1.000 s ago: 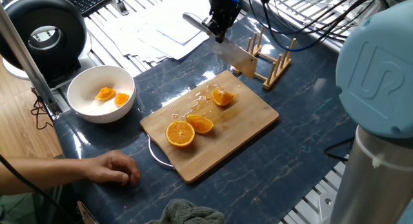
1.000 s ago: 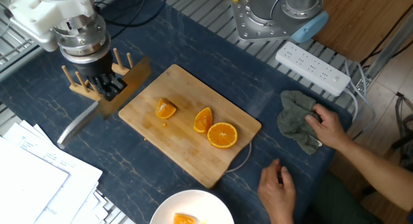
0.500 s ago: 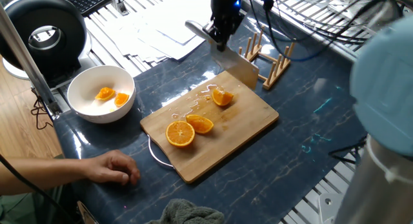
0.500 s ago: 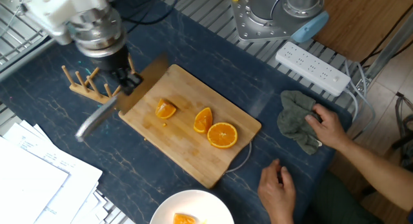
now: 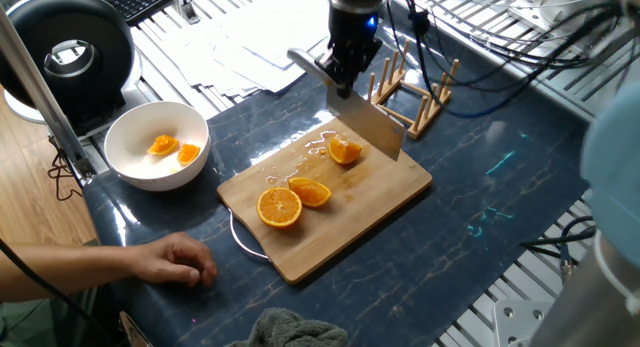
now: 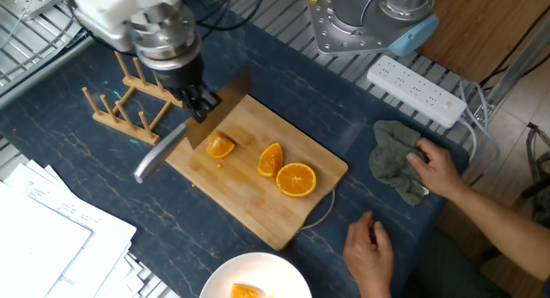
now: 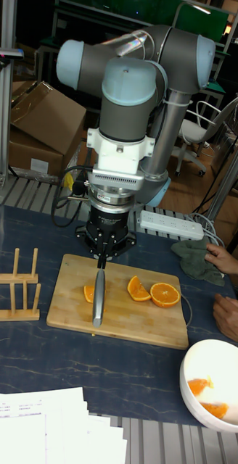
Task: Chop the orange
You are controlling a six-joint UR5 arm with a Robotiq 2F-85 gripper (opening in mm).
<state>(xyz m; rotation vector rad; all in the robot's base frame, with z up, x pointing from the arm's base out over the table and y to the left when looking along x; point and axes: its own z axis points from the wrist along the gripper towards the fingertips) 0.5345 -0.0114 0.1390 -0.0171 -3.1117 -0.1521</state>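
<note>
A wooden cutting board [image 5: 365, 207] carries three orange pieces: a half [image 5: 280, 207] with its cut face up, a wedge [image 5: 311, 192] beside it, and a smaller piece [image 5: 345, 149] at the far end. My gripper [image 5: 340, 77] is shut on a cleaver-style knife [image 5: 372, 129], whose blade hangs edge-down just above and beside the smaller piece. In the other fixed view the knife [image 6: 215, 113] hovers over that piece [image 6: 221, 146], with the gripper [image 6: 199, 102] above it. The tall fixed view puts the knife [image 7: 99, 293] right next to the small piece [image 7: 88, 293].
A white bowl [image 5: 135, 162] holding orange pieces stands left of the board. A wooden peg rack [image 5: 415, 92] sits just behind the board. A person's hands [image 6: 438, 169] rest near a grey cloth [image 6: 395, 161] and the board's near end. Papers [image 6: 43, 238] lie to one side.
The gripper has carried the knife away from the peg rack and over the board's far end, ending above the small orange piece. The orange pieces have not moved.
</note>
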